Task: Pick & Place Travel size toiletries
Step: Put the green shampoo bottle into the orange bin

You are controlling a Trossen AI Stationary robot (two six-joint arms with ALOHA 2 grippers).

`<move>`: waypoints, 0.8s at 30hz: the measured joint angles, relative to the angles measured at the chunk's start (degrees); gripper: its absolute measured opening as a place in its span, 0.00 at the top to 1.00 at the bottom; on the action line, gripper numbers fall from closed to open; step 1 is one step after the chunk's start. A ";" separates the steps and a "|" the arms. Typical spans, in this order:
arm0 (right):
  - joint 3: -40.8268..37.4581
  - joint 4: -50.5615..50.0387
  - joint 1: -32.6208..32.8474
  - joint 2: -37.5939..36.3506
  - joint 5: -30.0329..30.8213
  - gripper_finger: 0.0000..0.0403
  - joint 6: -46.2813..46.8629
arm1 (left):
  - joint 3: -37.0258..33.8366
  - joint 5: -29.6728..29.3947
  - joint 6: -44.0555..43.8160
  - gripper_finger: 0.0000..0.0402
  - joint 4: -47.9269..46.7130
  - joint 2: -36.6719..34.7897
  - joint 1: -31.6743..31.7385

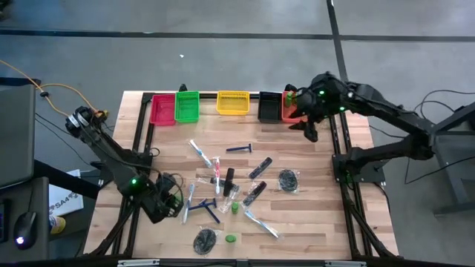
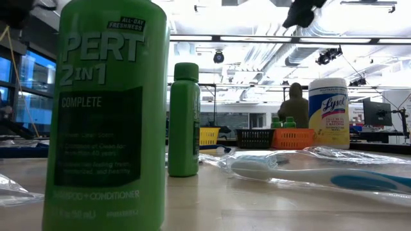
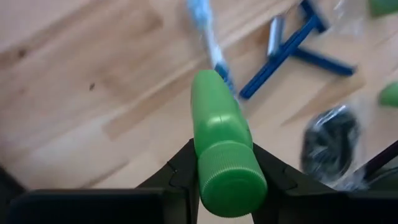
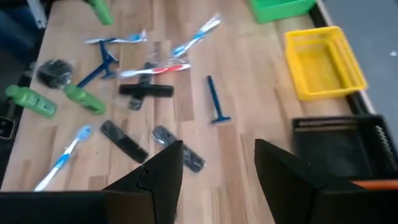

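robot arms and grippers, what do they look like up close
Both arms are dark, built of jointed black links. The left arm and the right arm each show small green lights and loose black cabling along the links. The left gripper and the right gripper each end in two matte black, angular fingers with wedge-shaped tips.
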 joint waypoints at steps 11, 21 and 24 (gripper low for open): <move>-0.02 14.53 8.39 13.15 -6.92 0.53 -2.81 | 0.00 0.37 29.89 0.78 5.82 -1.34 17.62; 0.00 30.53 15.75 25.21 -7.35 0.53 -1.95 | 0.00 3.46 50.84 0.78 15.68 -1.34 31.65; 0.00 35.43 17.41 28.65 -6.81 0.53 -1.47 | 0.00 4.70 55.37 0.78 18.51 -1.34 34.18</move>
